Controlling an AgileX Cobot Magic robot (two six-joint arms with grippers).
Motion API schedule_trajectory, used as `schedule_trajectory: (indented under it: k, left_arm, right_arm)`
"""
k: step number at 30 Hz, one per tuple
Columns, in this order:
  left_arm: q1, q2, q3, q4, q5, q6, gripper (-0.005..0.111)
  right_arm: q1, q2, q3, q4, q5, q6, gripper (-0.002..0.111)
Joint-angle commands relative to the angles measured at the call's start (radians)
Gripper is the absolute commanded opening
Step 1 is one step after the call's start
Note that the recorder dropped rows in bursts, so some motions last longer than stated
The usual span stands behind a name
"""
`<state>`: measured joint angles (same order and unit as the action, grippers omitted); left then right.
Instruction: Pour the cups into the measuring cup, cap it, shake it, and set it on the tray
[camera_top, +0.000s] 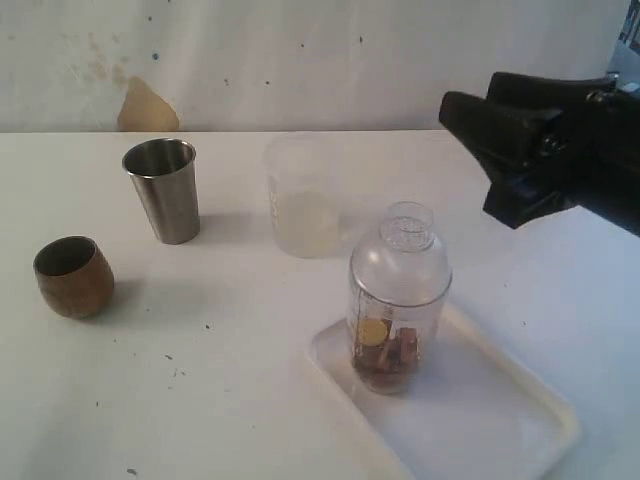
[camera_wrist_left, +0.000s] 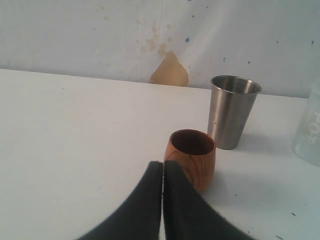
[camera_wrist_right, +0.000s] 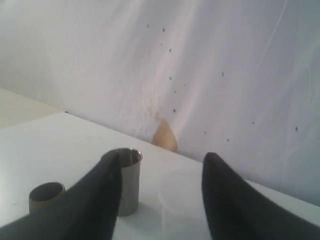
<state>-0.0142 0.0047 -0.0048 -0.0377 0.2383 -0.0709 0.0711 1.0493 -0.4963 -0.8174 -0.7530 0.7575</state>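
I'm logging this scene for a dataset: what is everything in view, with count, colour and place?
wooden cup: 1, brown, far left of the exterior view
steel tumbler: 1, shiny grey, behind and right of the wooden cup
frosted container: 1, whitish, mid-table, behind the measuring cup
measuring cup: 1, clear, dome-lidded, standing on the tray
brown pieces: several, inside the measuring cup
tray: 1, white, front right
table: 1, white
wall stain: 1, tan, behind the tumbler
left tool: black, shut, near the wooden cup
right tool: black, open, raised at right
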Motion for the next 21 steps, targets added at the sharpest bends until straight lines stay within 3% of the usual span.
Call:
schedule_trajectory:
  k: [1,2,5,6,21]
  left_arm:
    - [0.002,-0.005,0.005,-0.005,-0.004,0.002,0.001]
    - [0.002,-0.005,0.005,-0.005,-0.004,0.002,0.001]
    - [0.002,-0.005,0.005,-0.005,-0.004,0.002,0.001]
    - [0.002,-0.005,0.005,-0.005,-0.004,0.002,0.001]
    - [0.002,-0.005,0.005,-0.005,-0.004,0.002,0.001]
  right_arm:
    - [0.003,-0.170,-0.005,-0.103,0.145,0.163,0.025]
    - [0.003,-0.251,-0.005,-0.147,0.262,0.255,0.013]
    - [0.003,-0.412,-0.003,-0.299,0.346,0.423,0.000]
    - [-0.014,-1.049,0.496,0.776,1.050,-0.778,0.000]
    - [-0.055,-1.049,0.496,0.817,1.074,-0.780,0.000]
